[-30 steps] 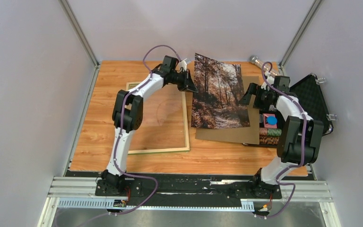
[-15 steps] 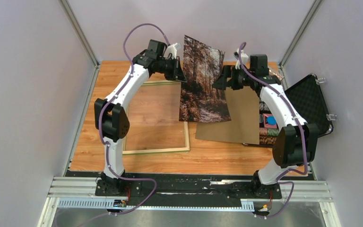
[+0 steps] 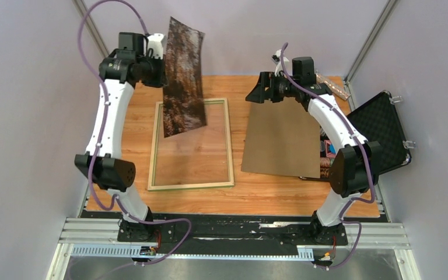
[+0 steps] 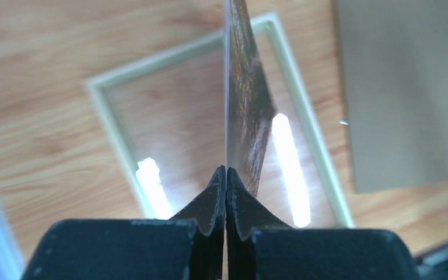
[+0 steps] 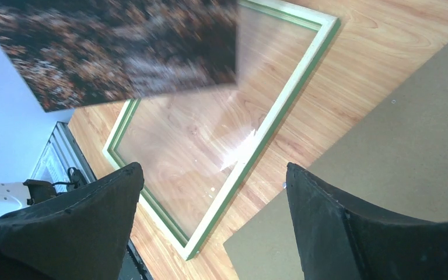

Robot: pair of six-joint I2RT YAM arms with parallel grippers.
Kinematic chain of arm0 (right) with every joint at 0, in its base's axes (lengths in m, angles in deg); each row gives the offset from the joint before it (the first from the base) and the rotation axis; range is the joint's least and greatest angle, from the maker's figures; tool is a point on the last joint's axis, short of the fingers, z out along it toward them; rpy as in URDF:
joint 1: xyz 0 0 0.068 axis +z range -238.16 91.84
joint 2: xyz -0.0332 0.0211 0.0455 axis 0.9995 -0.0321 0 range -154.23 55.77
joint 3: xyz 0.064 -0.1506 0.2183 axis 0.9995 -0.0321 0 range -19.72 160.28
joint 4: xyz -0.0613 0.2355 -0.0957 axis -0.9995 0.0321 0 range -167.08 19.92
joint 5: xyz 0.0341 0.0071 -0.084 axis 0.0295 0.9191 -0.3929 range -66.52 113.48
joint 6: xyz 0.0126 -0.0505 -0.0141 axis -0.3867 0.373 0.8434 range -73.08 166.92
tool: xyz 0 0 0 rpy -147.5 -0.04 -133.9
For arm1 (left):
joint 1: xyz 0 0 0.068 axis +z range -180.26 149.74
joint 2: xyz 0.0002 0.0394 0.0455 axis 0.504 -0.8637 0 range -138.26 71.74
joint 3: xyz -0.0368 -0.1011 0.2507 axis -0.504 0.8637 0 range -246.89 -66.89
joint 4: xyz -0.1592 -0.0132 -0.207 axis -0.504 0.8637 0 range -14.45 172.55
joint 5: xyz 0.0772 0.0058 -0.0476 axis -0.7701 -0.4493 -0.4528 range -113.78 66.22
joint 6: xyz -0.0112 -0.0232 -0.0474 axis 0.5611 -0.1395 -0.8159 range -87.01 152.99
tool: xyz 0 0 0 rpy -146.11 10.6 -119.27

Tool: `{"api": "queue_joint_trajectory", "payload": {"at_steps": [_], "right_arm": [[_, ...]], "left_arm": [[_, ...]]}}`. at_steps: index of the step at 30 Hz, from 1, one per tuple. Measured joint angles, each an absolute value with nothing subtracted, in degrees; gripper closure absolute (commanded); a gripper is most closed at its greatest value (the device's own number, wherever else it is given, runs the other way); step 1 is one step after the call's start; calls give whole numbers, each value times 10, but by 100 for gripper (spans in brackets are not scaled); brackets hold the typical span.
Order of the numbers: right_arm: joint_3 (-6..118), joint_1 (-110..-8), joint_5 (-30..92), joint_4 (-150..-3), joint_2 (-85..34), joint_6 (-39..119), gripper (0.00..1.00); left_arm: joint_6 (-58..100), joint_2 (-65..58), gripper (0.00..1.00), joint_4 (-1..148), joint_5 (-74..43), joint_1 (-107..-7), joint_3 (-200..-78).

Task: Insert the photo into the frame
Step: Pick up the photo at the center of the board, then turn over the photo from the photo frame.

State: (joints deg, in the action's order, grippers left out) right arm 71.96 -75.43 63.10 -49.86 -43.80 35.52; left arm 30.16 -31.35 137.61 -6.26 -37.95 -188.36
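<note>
The photo, an autumn forest print, hangs almost upright in the air above the far-left part of the frame. My left gripper is shut on its left edge. In the left wrist view the photo runs edge-on out of the shut left gripper, with the frame flat on the table below. My right gripper is open and holds nothing, well to the right of the photo. In the right wrist view it looks down on the photo and the frame.
A plain brown backing board lies flat to the right of the frame, also visible as the board under my right gripper. An open black case with small coloured items sits at the right edge. Enclosure walls stand close on both sides.
My left arm has lifted the photo up and swung it left, from above the backing board to above the frame. My right gripper has moved back and left, staying open.
</note>
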Motion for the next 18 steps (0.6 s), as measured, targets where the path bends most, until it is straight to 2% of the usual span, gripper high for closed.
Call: {"api": "queue_joint_trajectory", "payload": {"at_steps": [5,11,14,18], "right_arm": [[717,-749,631,-500,-438,351,11],[693,-747,627,-499,-436,350,11],[684,-745,622,-500,-430,350,11],[661,-745,616,-503,-407,350,10]], "left_arm": [[387,-227,100,1414,-189,-377,-1920],[442,-176,100,1434,-284,-391,-1950],[453,-167,100,1433,-321,-421,-1909],[451,-171,100,1421,-347,-475,-1794]]}}
